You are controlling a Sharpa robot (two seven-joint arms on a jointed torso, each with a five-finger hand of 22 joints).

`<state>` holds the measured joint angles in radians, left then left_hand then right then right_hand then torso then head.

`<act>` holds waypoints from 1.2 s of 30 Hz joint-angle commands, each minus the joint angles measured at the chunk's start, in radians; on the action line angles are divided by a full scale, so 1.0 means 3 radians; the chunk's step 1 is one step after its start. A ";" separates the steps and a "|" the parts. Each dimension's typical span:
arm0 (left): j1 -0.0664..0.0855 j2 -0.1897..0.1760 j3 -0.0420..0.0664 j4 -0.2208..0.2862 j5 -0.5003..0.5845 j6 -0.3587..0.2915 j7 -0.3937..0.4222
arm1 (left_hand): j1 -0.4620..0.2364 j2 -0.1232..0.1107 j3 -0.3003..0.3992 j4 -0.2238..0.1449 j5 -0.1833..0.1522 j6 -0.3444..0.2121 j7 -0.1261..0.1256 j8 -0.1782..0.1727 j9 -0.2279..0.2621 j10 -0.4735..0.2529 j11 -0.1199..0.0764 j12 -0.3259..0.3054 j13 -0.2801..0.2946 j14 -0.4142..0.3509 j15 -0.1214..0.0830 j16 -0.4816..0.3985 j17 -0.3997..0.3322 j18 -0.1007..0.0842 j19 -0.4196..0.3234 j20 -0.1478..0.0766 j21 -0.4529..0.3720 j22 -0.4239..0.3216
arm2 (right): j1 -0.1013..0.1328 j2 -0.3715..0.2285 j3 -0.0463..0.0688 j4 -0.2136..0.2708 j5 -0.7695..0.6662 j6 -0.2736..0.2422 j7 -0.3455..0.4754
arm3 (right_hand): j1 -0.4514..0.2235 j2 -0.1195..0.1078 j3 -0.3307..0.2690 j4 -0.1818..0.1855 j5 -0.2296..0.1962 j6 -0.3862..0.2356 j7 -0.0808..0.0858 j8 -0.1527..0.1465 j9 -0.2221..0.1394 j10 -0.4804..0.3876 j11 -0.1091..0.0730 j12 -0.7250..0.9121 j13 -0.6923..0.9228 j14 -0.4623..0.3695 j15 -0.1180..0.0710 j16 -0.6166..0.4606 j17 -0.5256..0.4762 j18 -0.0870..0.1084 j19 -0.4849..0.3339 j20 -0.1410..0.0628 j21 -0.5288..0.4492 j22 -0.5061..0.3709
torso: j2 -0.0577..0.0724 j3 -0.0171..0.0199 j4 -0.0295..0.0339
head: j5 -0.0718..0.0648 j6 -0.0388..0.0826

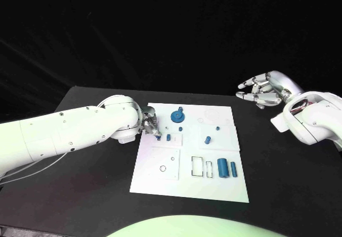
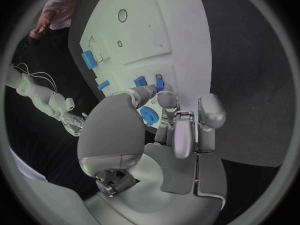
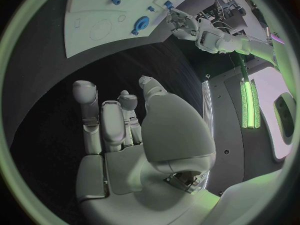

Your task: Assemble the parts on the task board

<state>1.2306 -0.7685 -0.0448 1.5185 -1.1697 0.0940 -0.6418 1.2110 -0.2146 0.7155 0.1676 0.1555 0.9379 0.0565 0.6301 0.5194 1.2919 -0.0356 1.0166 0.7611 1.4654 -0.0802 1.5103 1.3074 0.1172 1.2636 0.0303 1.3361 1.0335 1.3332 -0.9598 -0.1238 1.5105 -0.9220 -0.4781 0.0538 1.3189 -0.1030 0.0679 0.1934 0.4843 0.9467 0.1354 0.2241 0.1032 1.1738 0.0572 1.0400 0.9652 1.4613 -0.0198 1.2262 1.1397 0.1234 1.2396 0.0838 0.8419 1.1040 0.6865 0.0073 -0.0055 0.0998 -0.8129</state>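
Note:
The white task board (image 1: 214,190) lies mid-table. My left hand (image 1: 149,122) hovers at its left edge, fingers pointing down and gripping one of two small blue parts (image 1: 163,138). In the left wrist view the thumb and fingers (image 2: 166,100) are closed on that part, and the other one stands just beyond. A round blue gear (image 1: 177,116) sits near the board's far edge, with a small peg (image 1: 181,128) below it. Two blue cylinders (image 1: 227,168) lie at the near right. My right hand (image 1: 264,90) hangs off the board at the far right, fingers spread and empty.
More blue parts (image 1: 207,139) stand mid-board. Outlined slots (image 1: 201,167) and round holes (image 1: 163,168) mark the board's near half. In the right wrist view the board (image 3: 94,15) and gear (image 3: 141,23) lie beyond my right hand (image 3: 125,135). Black tabletop surrounds the board.

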 commanded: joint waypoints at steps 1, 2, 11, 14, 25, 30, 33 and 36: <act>-0.0008 0.0000 -0.0005 0.0015 0.0001 0.0142 -0.0004 | 0.0007 0.0035 0.0325 -0.0309 0.0007 0.0085 -0.0063 0.0022 0.0083 0.0034 0.0002 0.0024 0.0013 0.0276 -0.0024 0.0022 0.0612 -0.0031 0.0021 -0.0009 0.0021 0.0005 | -0.0001 0.0001 0.0001 0.0003 -0.0027 0.0032 0.0014 | 0.0009 0.0019 0.0001 0.0010 0.0021 0.0023 0.0004 0.0017 -0.0004 -0.0013 -0.0020 0.0012 -0.0002 0.0028 -0.0007 -0.0013 0.0003 0.0061 0.0024 0.0010 -0.0018 -0.0001 | -0.0001 0.0001 0.0000 | 0.0003 -0.0001; -0.0008 -0.0001 -0.0005 0.0018 0.0002 0.0146 -0.0004 | 0.0007 0.0035 0.0325 -0.0309 0.0007 0.0085 -0.0063 0.0022 0.0083 0.0034 0.0002 0.0024 0.0013 0.0276 -0.0024 0.0022 0.0612 -0.0031 0.0021 -0.0009 0.0021 0.0005 | -0.0001 0.0002 0.0001 0.0003 -0.0027 0.0032 0.0015 | 0.0009 0.0019 0.0001 0.0010 0.0021 0.0023 0.0004 0.0017 -0.0004 -0.0013 -0.0020 0.0012 -0.0002 0.0028 -0.0007 -0.0013 0.0003 0.0061 0.0024 0.0010 -0.0018 -0.0001 | -0.0001 0.0001 0.0000 | 0.0004 -0.0001; -0.0008 -0.0010 -0.0005 0.0036 0.0005 0.0169 -0.0007 | 0.0001 0.0036 0.0326 -0.0310 0.0007 0.0090 -0.0066 0.0027 0.0083 0.0043 0.0000 0.0036 0.0028 0.0276 -0.0026 0.0023 0.0613 -0.0032 0.0023 -0.0010 0.0023 0.0008 | -0.0001 0.0001 0.0001 0.0003 -0.0027 0.0033 0.0013 | 0.0009 0.0019 0.0001 0.0010 0.0021 0.0023 0.0004 0.0017 -0.0004 -0.0013 -0.0020 0.0012 -0.0002 0.0028 -0.0007 -0.0013 0.0003 0.0061 0.0024 0.0010 -0.0018 -0.0001 | 0.0001 -0.0001 -0.0002 | 0.0005 -0.0005; -0.0008 -0.0009 -0.0005 0.0038 0.0005 0.0172 -0.0007 | 0.0001 0.0036 0.0326 -0.0310 0.0007 0.0090 -0.0066 0.0027 0.0083 0.0043 0.0000 0.0036 0.0028 0.0276 -0.0026 0.0023 0.0613 -0.0032 0.0023 -0.0010 0.0023 0.0008 | -0.0001 0.0002 0.0001 0.0003 -0.0027 0.0034 0.0013 | 0.0010 0.0018 0.0002 0.0011 0.0030 0.0023 0.0004 0.0018 -0.0004 -0.0012 -0.0021 0.0014 -0.0002 0.0028 -0.0007 -0.0015 0.0002 0.0060 0.0027 0.0010 -0.0014 0.0002 | 0.0000 -0.0001 -0.0001 | 0.0005 -0.0006; -0.0008 -0.0008 -0.0005 0.0025 0.0006 0.0201 -0.0013 | -0.0043 0.0045 0.0318 -0.0294 0.0003 0.0108 -0.0076 0.0042 0.0082 0.0072 -0.0007 0.0072 0.0073 0.0277 -0.0031 0.0023 0.0615 -0.0034 0.0030 -0.0015 0.0028 0.0020 | -0.0001 0.0001 0.0001 0.0003 -0.0027 0.0034 0.0013 | 0.0010 0.0018 0.0002 0.0011 0.0030 0.0023 0.0004 0.0018 -0.0004 -0.0012 -0.0021 0.0014 -0.0002 0.0028 -0.0007 -0.0015 0.0002 0.0060 0.0027 0.0010 -0.0014 0.0002 | 0.0000 0.0001 -0.0001 | 0.0005 -0.0008; -0.0008 -0.0005 -0.0005 0.0015 0.0007 0.0228 -0.0019 | -0.0174 0.0066 0.0266 -0.0219 -0.0002 0.0144 -0.0100 0.0061 0.0070 0.0116 -0.0022 0.0134 0.0155 0.0278 -0.0041 0.0025 0.0617 -0.0035 0.0028 -0.0024 0.0025 0.0017 | -0.0001 0.0000 0.0001 0.0004 -0.0027 0.0032 0.0013 | 0.0010 0.0018 0.0002 0.0011 0.0030 0.0023 0.0004 0.0018 -0.0004 -0.0012 -0.0021 0.0014 -0.0002 0.0028 -0.0007 -0.0015 0.0002 0.0060 0.0027 0.0010 -0.0014 0.0002 | 0.0000 0.0000 -0.0003 | 0.0008 -0.0010; -0.0008 -0.0002 -0.0005 0.0010 0.0008 0.0236 -0.0021 | -0.0258 0.0076 0.0209 -0.0162 -0.0004 0.0165 -0.0113 0.0066 0.0059 0.0131 -0.0031 0.0161 0.0192 0.0279 -0.0047 0.0025 0.0618 -0.0036 0.0033 -0.0029 0.0026 0.0023 | -0.0001 -0.0001 0.0001 0.0004 -0.0027 0.0032 0.0013 | 0.0010 0.0018 0.0002 0.0011 0.0030 0.0023 0.0004 0.0018 -0.0004 -0.0012 -0.0021 0.0014 -0.0002 0.0028 -0.0007 -0.0015 0.0002 0.0060 0.0027 0.0010 -0.0014 0.0002 | 0.0001 0.0002 -0.0003 | 0.0008 -0.0012; -0.0008 0.0001 -0.0005 0.0003 0.0009 0.0243 -0.0023 | -0.0324 0.0088 0.0163 -0.0115 -0.0004 0.0182 -0.0122 0.0066 0.0045 0.0141 -0.0038 0.0182 0.0223 0.0279 -0.0053 0.0025 0.0618 -0.0037 0.0039 -0.0035 0.0028 0.0030 | -0.0001 -0.0002 0.0001 0.0004 -0.0027 0.0031 0.0013 | 0.0010 0.0018 0.0002 0.0011 0.0030 0.0023 0.0004 0.0018 -0.0004 -0.0012 -0.0021 0.0014 -0.0002 0.0028 -0.0007 -0.0015 0.0002 0.0060 0.0027 0.0010 -0.0014 0.0002 | 0.0000 0.0001 -0.0002 | 0.0007 -0.0013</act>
<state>1.2304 -0.7703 -0.0445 1.5191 -1.1695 0.1333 -0.6450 1.1227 -0.1867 0.7617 0.1297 0.1539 0.9429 0.0615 0.6486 0.5197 1.3186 -0.0410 1.0663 0.8268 1.4658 -0.0877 1.5140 1.3081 0.1172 1.2708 0.0231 1.3399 1.0418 1.3332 -0.9603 -0.1239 1.5107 -0.9220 -0.4772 0.0538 1.3189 -0.1030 0.0679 0.1934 0.4901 0.9463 0.1353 0.2241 0.1033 1.1713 0.0547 1.0399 0.9652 1.4613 -0.0198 1.2262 1.1392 0.1234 1.2433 0.0876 0.8420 1.1040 0.6865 0.0077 -0.0061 0.1022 -0.8165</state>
